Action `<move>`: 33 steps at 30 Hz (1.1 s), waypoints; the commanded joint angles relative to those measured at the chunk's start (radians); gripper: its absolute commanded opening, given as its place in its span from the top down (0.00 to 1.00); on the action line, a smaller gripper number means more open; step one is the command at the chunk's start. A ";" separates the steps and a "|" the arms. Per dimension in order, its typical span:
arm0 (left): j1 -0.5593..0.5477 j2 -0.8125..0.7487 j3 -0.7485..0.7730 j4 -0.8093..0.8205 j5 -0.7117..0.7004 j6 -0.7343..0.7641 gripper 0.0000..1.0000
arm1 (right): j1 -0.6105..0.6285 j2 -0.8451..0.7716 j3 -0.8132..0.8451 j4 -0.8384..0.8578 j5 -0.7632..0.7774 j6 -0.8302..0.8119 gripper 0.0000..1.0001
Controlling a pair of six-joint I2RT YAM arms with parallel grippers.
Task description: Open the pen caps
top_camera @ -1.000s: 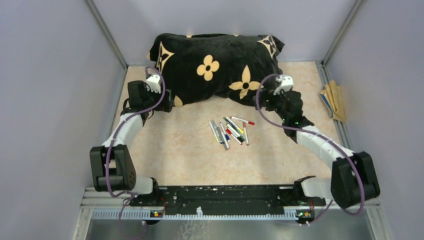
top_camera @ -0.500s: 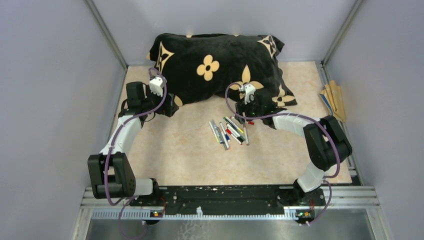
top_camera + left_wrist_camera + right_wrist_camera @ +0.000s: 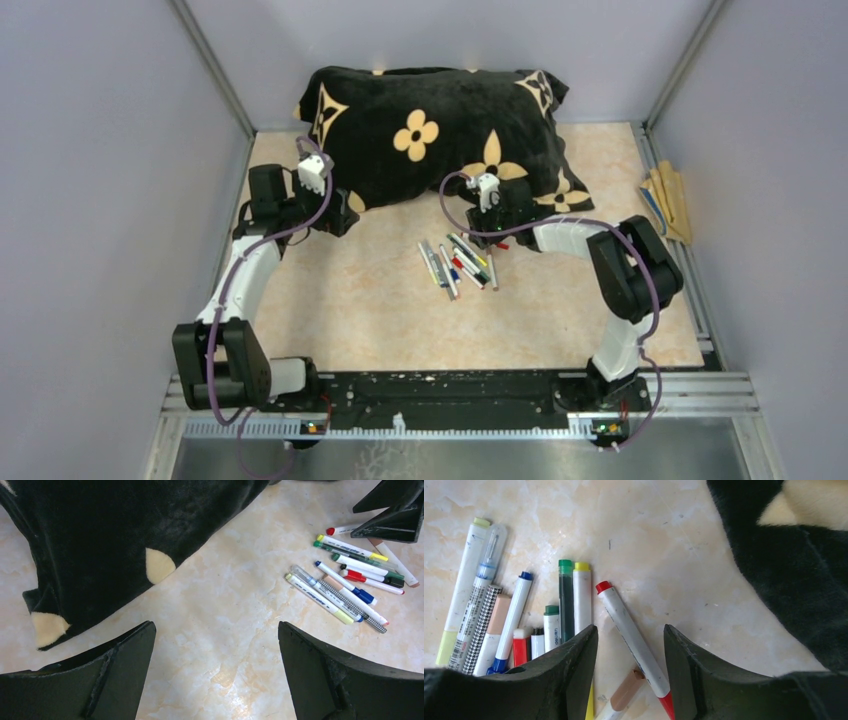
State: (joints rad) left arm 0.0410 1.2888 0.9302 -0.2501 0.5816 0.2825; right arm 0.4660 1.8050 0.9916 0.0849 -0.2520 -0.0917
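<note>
Several capped pens (image 3: pixel 460 262) lie bunched on the marbled table in front of the pillow. In the right wrist view their caps are red, green, yellow, blue and tan. My right gripper (image 3: pixel 630 630) is low over the bunch's right side, part open. A white pen with a red cap (image 3: pixel 624 620) runs slantwise between its fingers (image 3: pixel 574 665) with a gap on each side, and a tan-capped pen (image 3: pixel 626 692) lies under it. My left gripper (image 3: pixel 215 630) hangs wide open over bare table left of the pens (image 3: pixel 345 580), holding nothing.
A black pillow with tan flowers (image 3: pixel 430 130) fills the back of the table, its edge close to both grippers (image 3: pixel 794 565). Flat tan sticks (image 3: pixel 668 200) lie by the right wall. Grey walls enclose the table on three sides.
My right arm has swung left from the pillow's right corner to the pens and its jaws have narrowed round the red-capped pen. My left arm has shifted a few centimetres sideways and up.
</note>
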 commanded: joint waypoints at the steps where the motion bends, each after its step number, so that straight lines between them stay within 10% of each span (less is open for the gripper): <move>1: 0.001 -0.031 0.022 -0.032 0.033 0.014 0.01 | 0.024 0.025 0.044 0.005 0.020 -0.031 0.50; 12: 0.000 -0.060 0.045 -0.073 0.085 -0.003 0.01 | 0.042 0.076 0.093 -0.054 0.043 -0.035 0.65; 19: 0.001 -0.077 0.043 -0.111 0.147 -0.006 0.01 | 0.072 0.055 0.068 -0.020 0.117 -0.019 0.99; 33: -0.072 -0.104 0.073 -0.184 0.247 -0.007 0.01 | 0.077 -0.278 -0.054 0.348 0.176 0.356 1.00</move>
State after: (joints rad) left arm 0.0128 1.1946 0.9535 -0.4057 0.7731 0.2874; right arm 0.5282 1.6878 0.9726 0.2173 -0.0906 0.0517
